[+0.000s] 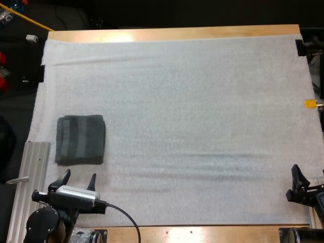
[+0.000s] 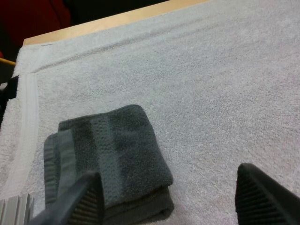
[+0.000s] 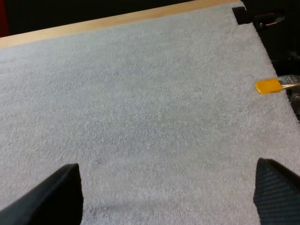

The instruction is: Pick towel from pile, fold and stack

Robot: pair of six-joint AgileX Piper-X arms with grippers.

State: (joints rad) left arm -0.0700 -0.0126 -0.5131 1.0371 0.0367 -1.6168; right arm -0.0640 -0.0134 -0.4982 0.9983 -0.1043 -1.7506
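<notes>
A folded dark grey-green towel (image 1: 80,139) lies flat on the white mat (image 1: 192,116) near its left edge. My left gripper (image 1: 78,180) hovers just in front of it, open, with nothing between its fingers. From the left wrist, the folded towel (image 2: 110,159) sits just beyond the two spread fingers (image 2: 82,199), apart from them. At the mat's front right corner my right gripper (image 1: 304,177) stands open over bare mat. Its wide-apart fingers (image 3: 51,194) hold nothing in the right wrist view.
A ribbed aluminium rail (image 1: 30,187) runs along the table's left edge beside my left arm. The wooden table edge (image 1: 172,33) shows beyond the mat's far side. A black clip (image 1: 299,47) pins the mat's far right corner.
</notes>
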